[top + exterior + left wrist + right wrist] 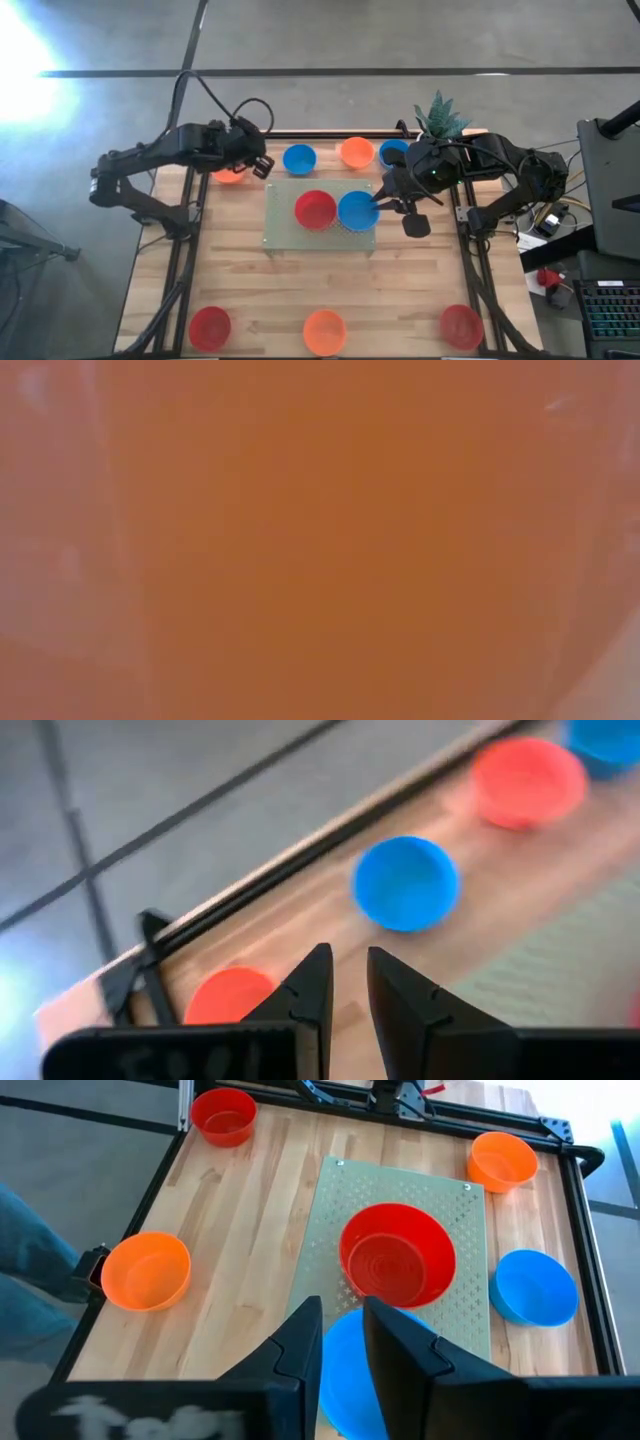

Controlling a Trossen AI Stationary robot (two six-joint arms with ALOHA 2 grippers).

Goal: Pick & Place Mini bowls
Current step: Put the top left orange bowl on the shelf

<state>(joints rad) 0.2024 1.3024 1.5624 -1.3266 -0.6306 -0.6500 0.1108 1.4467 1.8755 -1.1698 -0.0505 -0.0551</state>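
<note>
From above, two bowls sit side by side on the mat at mid-frame: a red bowl and, touching it on the right, a blue bowl. The right gripper is high above that blue bowl's right rim, so I judge this bowl was just set down. Along the upper edge of the table lie a second blue bowl, an orange bowl and another blue one partly under the right arm, beside the plant. The left gripper hovers at upper left over a red-orange bowl. Three more wait along the lower edge: red, orange, red. So two look placed and about seven are left. The low view is filled with an orange blur, probably a bowl right against the lens. In the left wrist view the fingers stand almost together with only a thin gap and nothing between them, above the red-orange bowl at lower left. In the right wrist view the fingers are likewise nearly closed, right over the blue bowl's near rim at bottom centre; they do not pinch that rim.
</note>
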